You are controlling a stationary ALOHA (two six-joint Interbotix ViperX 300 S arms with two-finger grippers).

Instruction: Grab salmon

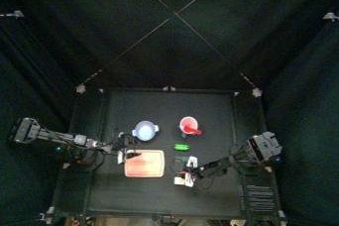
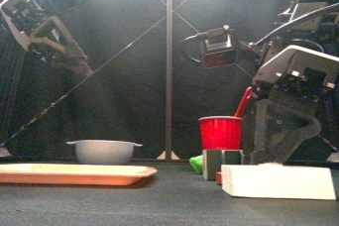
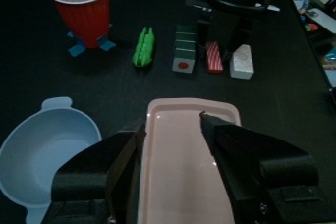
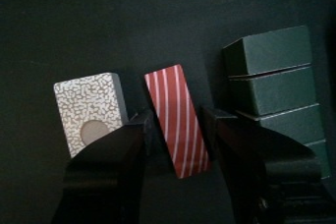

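The salmon (image 4: 178, 120), a narrow block with red and pale stripes, lies flat on the black worktop (image 1: 133, 106) in a short row of toy food pieces, toward the right arm's side. A white speckled block (image 4: 89, 110) lies just beside it on one side and a group of dark green blocks (image 4: 269, 81) on the other. The right gripper (image 4: 175, 127) is down low over this row, its fingers (image 4: 121, 144) spread wide, one on each side of the salmon. From its wrist camera I cannot tell whether they touch the piece, but they are not clamped on it and it lies flat on the surface. Near the row lies a bright green vegetable piece (image 3: 144, 46). A red cup (image 3: 79, 2) stands beyond that on a small blue base, with something red sticking out of its top. On the left arm's side a long pink tray (image 3: 184, 140) lies on the worktop, and a pale blue bowl (image 3: 46, 154) with small handles sits next to it. The left gripper (image 1: 126, 155) hangs over the near end of the tray, fingers apart and gripping nothing, with the tray showing between them.
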